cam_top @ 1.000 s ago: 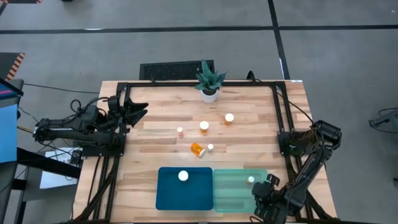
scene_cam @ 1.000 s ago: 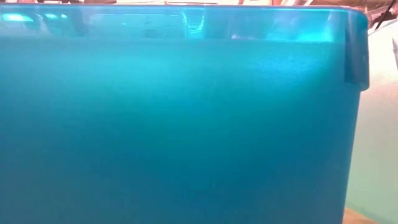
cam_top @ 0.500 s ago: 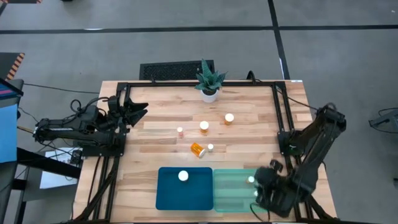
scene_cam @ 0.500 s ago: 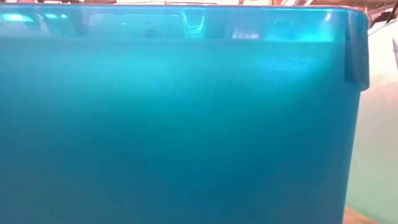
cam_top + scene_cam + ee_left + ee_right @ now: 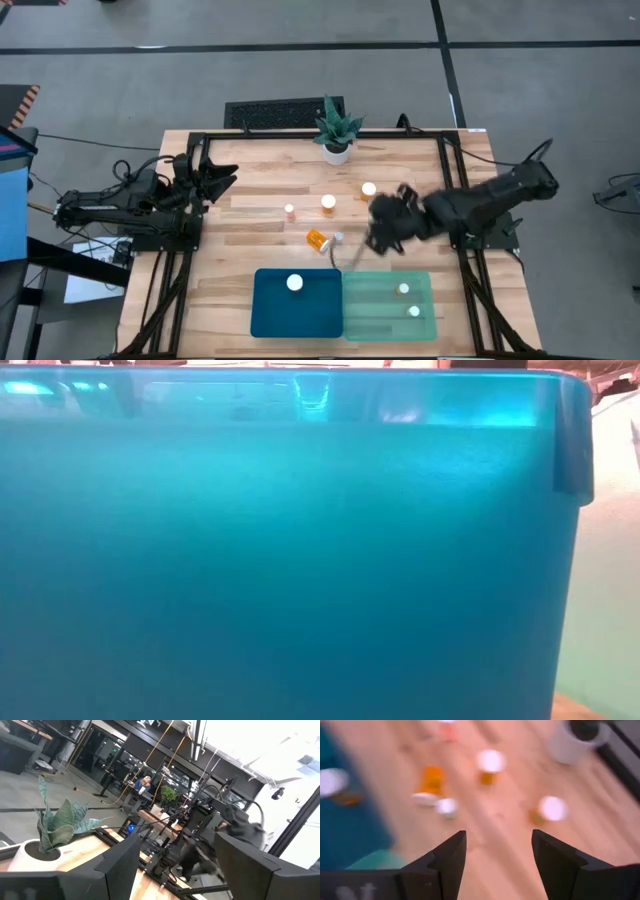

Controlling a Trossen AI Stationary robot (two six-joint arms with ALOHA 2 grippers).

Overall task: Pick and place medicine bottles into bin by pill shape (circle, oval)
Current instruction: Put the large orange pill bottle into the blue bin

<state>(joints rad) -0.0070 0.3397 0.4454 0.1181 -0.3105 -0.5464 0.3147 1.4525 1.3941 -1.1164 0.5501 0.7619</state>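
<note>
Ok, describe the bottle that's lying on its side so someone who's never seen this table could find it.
Start at the dark blue tray on the wooden table's near edge. Just beyond its far right corner, on bare wood, lies the tipped bottle. The other bottles stand upright, round white caps up; this one shows its whole amber side.

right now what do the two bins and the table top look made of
Blue bin and mint green bin: likely plastic, smooth and slightly see-through; light glows through the blue wall in the low view. Table top: probably wood, pale joined strips with visible grain, matte.
</note>
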